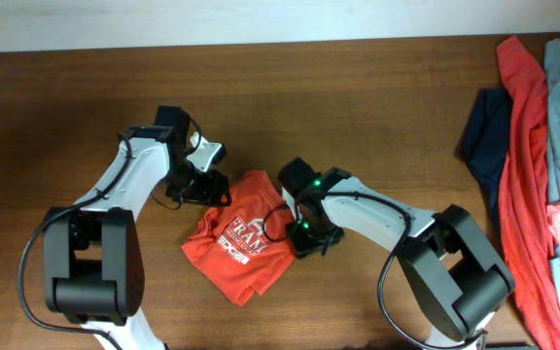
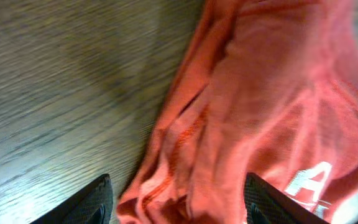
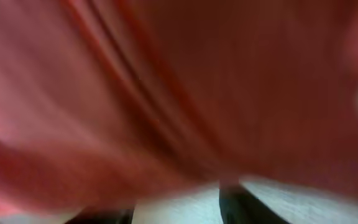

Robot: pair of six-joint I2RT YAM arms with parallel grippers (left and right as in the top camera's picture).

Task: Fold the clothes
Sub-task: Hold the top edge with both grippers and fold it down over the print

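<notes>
As the overhead view records it: orange-red T-shirt (image 1: 241,238), bunched into a rough rectangle mid-table (image 1: 86,87). The left gripper (image 1: 212,187) is at its upper-left edge and the right gripper (image 1: 304,233) at its right edge. A heap of further clothes (image 1: 542,146) sits well apart at the table's right end.

Left wrist: fingers (image 2: 98,200) spread wide, nothing clamped, the shirt's rumpled hem lying between them; white lettering (image 2: 306,180) partly visible.

Right wrist: blurred red cloth fills the frame; whether these jaws hold it cannot be told.

Risk, as judged: the left closing on several stacked layers, or the right pulling alone, would drag the loose shirt and undo its folds.
</notes>
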